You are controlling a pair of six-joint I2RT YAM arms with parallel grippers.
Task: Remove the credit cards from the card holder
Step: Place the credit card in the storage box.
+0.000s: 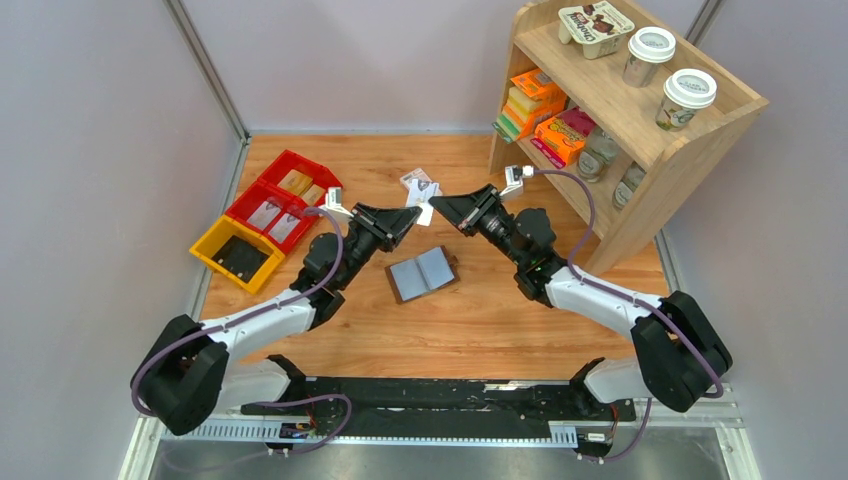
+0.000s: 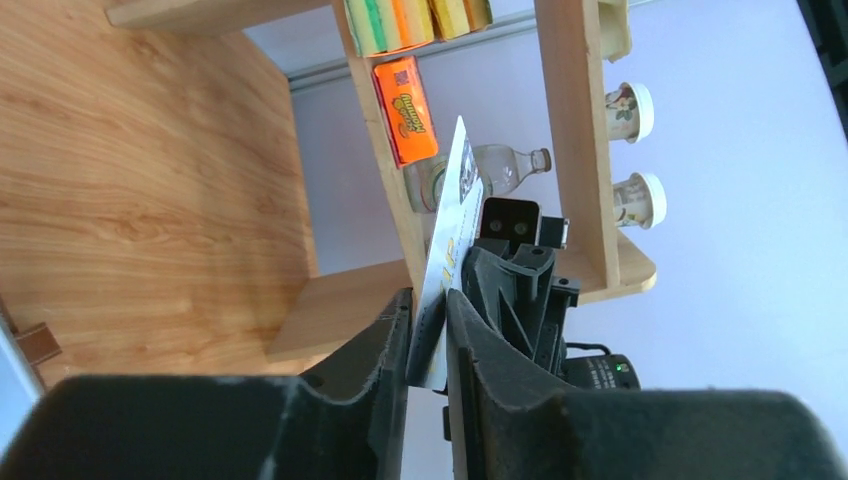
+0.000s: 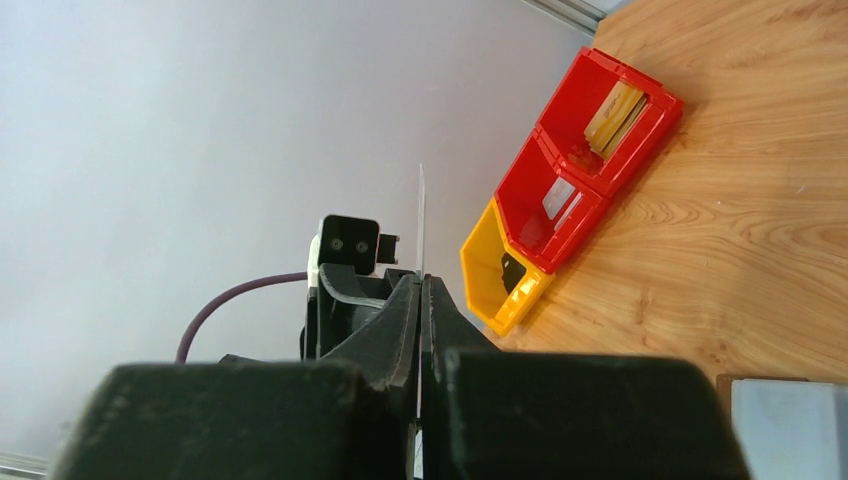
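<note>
Pale wood covers the tabletop (image 1: 500, 330) you are working over, and above its middle one credit card (image 1: 424, 214) hangs in the air between your two arms, standing on edge. Your right gripper (image 1: 437, 205) is clamped on it, its jaws pressed together on the thin card in its wrist view. Your left gripper (image 1: 411, 222) meets the same card from the left. Its jaws are narrow, and its wrist view shows one finger on each side of the card's lower end, still closing on it. Just near of them the card holder (image 1: 422, 272) lies open and flat on the wood, pale blue-grey pockets up. Just beyond the grippers, loose cards (image 1: 420, 183) lie on the table. At the far left you have red bins (image 1: 285, 200) and a yellow bin (image 1: 238, 255) touching them, and at the far right stands a wooden shelf (image 1: 640, 180).
</note>
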